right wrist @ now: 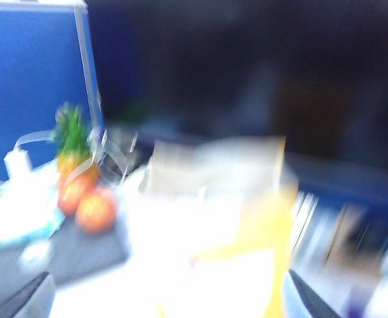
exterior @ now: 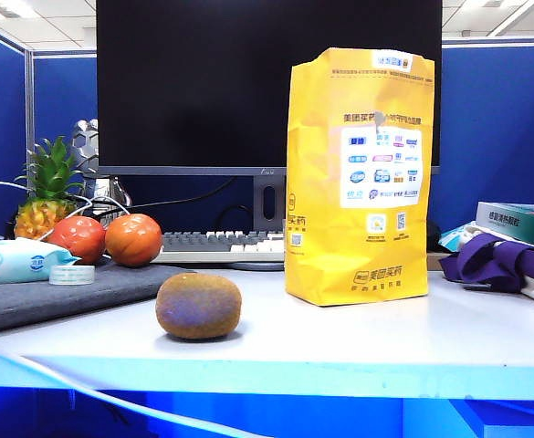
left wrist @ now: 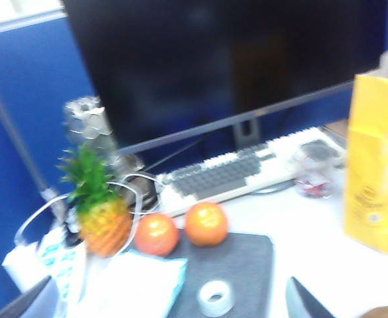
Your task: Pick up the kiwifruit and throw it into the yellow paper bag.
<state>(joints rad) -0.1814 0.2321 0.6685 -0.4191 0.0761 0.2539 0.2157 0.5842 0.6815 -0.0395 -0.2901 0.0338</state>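
Exterior view: yellow paper bag (exterior: 358, 182) stands upright on the tabletop (exterior: 385, 338), top open, contents hidden. An orange-brown fruit (exterior: 198, 306) with a purplish sheen lies near the front edge, well apart from the bag. It is the kiwifruit. Judgement: the kiwifruit is outside the bag. Neither arm appears here.

Left wrist view: the left hand (left wrist: 167, 308) hangs above the tabletop's left part, fingertips spread wide, nothing between them. The bag is at the frame edge; a sliver of the orange-brown fruit shows beside one fingertip.

Right wrist view: heavily blurred. The right hand (right wrist: 167, 305) is above the bag's top, fingertips wide apart and empty.

Hazards:
- A low pass by the right hand could clip the bag's rim and topple it.
- Blur makes confirming the drop unreliable.
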